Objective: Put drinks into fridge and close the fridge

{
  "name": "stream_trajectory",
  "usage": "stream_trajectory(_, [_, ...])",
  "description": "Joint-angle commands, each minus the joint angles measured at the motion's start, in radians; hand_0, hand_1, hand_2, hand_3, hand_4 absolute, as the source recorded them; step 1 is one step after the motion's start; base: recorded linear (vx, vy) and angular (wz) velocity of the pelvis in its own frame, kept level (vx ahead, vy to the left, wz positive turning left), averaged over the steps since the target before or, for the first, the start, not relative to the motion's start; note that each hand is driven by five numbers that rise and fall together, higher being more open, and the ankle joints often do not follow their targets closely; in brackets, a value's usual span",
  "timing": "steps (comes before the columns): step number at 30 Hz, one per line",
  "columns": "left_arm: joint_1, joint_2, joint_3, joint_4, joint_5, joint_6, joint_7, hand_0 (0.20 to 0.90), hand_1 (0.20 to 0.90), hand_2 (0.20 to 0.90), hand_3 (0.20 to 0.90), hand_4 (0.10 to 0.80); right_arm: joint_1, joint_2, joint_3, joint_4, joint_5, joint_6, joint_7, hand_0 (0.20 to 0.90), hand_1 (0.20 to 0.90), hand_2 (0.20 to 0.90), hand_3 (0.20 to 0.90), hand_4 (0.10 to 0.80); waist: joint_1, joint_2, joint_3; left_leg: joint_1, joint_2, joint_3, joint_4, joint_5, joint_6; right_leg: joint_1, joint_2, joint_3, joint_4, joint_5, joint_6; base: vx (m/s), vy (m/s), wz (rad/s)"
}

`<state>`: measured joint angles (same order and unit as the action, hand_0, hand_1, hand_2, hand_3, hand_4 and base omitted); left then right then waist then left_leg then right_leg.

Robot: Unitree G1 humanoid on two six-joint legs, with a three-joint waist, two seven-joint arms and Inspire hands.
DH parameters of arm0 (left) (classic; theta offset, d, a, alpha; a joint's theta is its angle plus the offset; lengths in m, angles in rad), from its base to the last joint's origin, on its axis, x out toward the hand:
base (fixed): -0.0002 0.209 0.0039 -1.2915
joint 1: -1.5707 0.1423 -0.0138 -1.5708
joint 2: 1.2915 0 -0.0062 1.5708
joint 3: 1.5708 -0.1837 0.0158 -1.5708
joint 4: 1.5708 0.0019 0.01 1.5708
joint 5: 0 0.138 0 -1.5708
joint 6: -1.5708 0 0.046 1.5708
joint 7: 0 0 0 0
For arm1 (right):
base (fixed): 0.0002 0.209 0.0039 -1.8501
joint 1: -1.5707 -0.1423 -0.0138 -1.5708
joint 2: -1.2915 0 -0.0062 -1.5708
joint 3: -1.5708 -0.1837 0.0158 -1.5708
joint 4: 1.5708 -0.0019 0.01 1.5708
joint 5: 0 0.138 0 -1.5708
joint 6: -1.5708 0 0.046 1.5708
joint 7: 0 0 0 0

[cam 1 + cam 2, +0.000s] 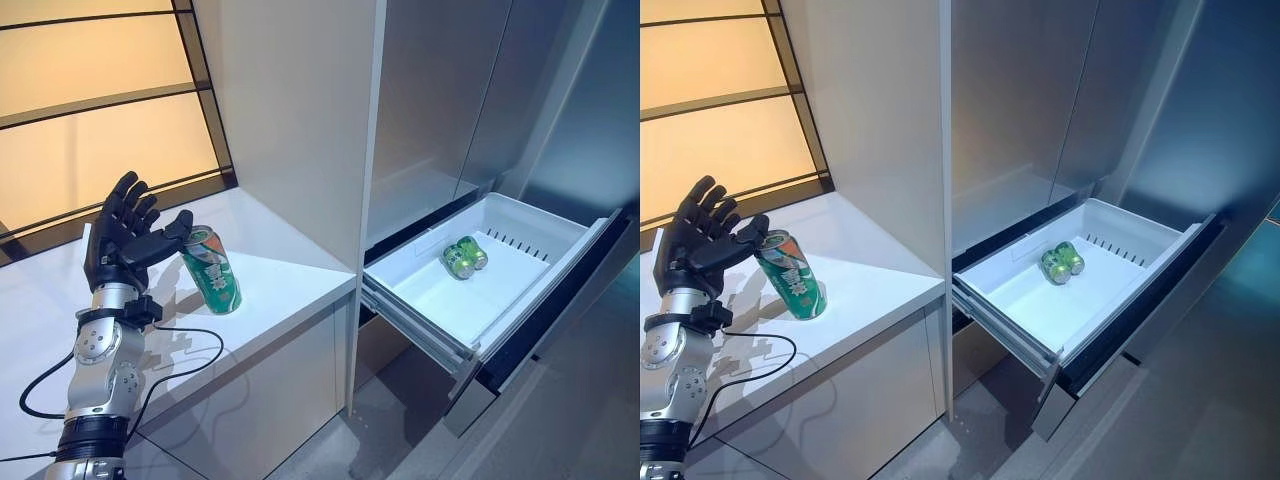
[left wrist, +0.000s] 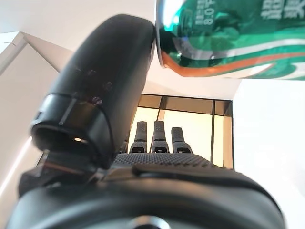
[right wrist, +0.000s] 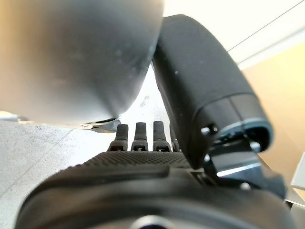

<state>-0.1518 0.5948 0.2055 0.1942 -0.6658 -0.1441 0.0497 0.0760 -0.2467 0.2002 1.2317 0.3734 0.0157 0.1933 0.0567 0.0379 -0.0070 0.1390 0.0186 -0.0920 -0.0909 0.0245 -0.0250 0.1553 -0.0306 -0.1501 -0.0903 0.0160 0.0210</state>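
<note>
A green drink can [image 1: 212, 272] stands upright on the white counter [image 1: 285, 285], left of the fridge. My left hand [image 1: 118, 240] is raised just left of the can, open with straight fingers, and its thumb [image 2: 102, 95] touches the can's upper rim [image 2: 228, 38]. The fridge's lower drawer [image 1: 450, 305] is pulled out to the right, and two green cans [image 1: 463, 257] lie on their sides at its back. My right hand [image 3: 143, 160] shows only in its own wrist view, open and holding nothing.
A tall grey panel [image 1: 290, 120] rises between the counter and the fridge front [image 1: 440, 90]. Amber window panes [image 1: 90, 100] back the counter on the left. The drawer's front sticks out over the grey floor [image 1: 590, 400].
</note>
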Motion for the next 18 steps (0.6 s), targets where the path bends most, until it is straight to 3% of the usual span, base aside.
stream_trajectory(1, [-0.077,0.059,0.085,0.000,0.004,-0.049,-0.039,0.900,0.900,0.900,0.900,0.800,-0.052,0.026,0.010,0.003,-0.025,0.000,0.027,0.900,0.900,0.900,0.900,0.800,0.005,-0.017,-0.005,0.007,-0.055,0.048,0.004,-0.047,0.041,0.012,-0.029,0.026,0.012,-0.010,0.024,0.036,0.002,0.00])
stream_trajectory(12, [-0.051,0.046,0.059,-0.002,-0.028,0.013,-0.135,0.900,0.900,0.900,0.900,0.800,-0.051,0.020,-0.002,-0.006,-0.029,0.005,0.028,0.900,0.900,0.900,0.900,0.800,0.004,-0.013,0.004,0.012,-0.053,0.054,0.004,-0.046,0.041,0.015,-0.028,0.026,0.012,-0.009,0.025,0.003,0.000,0.00])
stream_trajectory(18, [-0.057,0.063,0.080,0.015,-0.081,-0.033,-0.141,0.900,0.900,0.900,0.900,0.800,-0.049,0.010,-0.007,-0.009,-0.031,0.011,0.034,0.900,0.900,0.900,0.900,0.800,0.001,-0.013,0.004,0.013,-0.054,0.058,0.004,-0.046,0.041,0.015,-0.028,0.030,0.012,-0.008,0.026,0.000,0.000,0.00])
